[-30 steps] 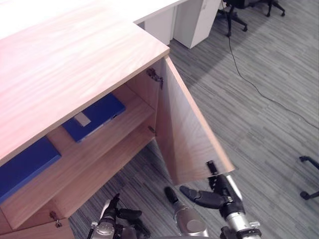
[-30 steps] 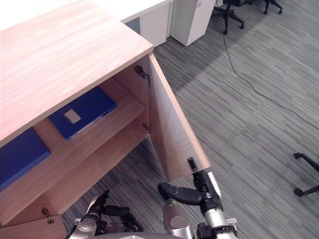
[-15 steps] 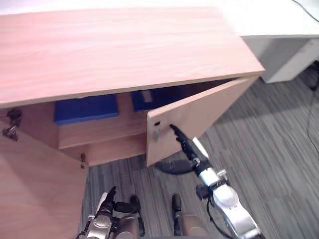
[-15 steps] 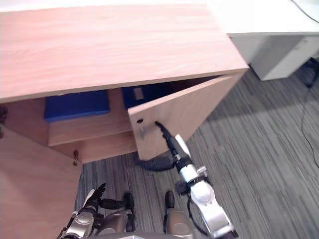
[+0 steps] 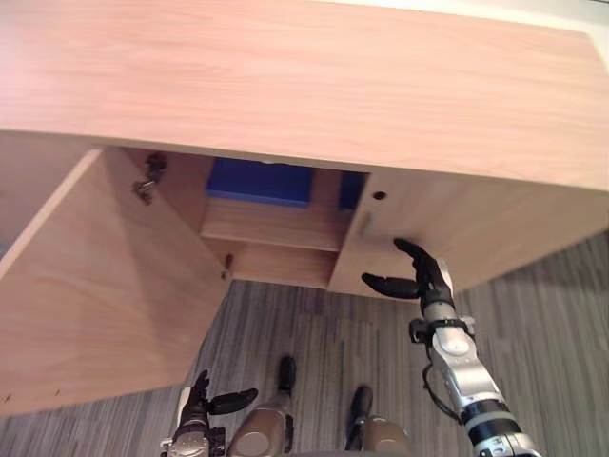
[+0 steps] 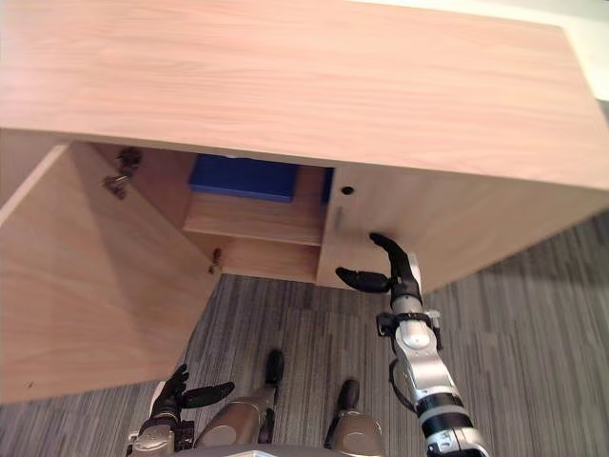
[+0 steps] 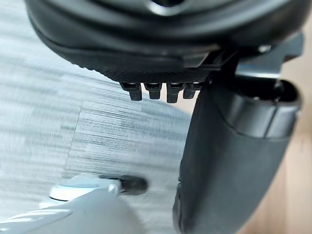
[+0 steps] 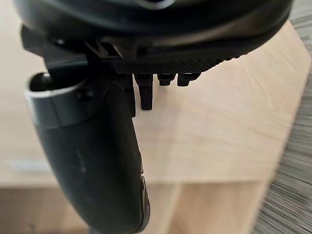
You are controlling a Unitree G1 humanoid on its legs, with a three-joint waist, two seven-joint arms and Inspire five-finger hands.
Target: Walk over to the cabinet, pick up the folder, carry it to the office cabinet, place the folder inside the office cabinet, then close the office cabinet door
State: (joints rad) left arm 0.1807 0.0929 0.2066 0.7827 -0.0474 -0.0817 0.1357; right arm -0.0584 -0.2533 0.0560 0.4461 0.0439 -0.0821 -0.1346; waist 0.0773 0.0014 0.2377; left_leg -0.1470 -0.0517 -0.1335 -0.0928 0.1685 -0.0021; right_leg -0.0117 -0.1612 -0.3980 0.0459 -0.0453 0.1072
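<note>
Blue flat folder (image 5: 259, 181) lies on the shelf (image 5: 271, 224) inside the light wooden office cabinet (image 5: 285, 86). The right hand (image 5: 419, 276) presses straight fingers against its nearly shut right door (image 5: 485, 228). The left hand (image 5: 203, 402) hangs open-fingered below.

We record a floor (image 5: 314, 333) of grey carpet with fine light and dark streaks, all running the same way. It lies in front of the cabinet (image 5: 285, 76) and extends past its right end. The cabinet is of pale, reddish wood grain with a broad flat top. Behind its far right corner we note a white surface (image 6: 590, 48). Light falls evenly on the cabinet's top; its interior is in shade.
</note>
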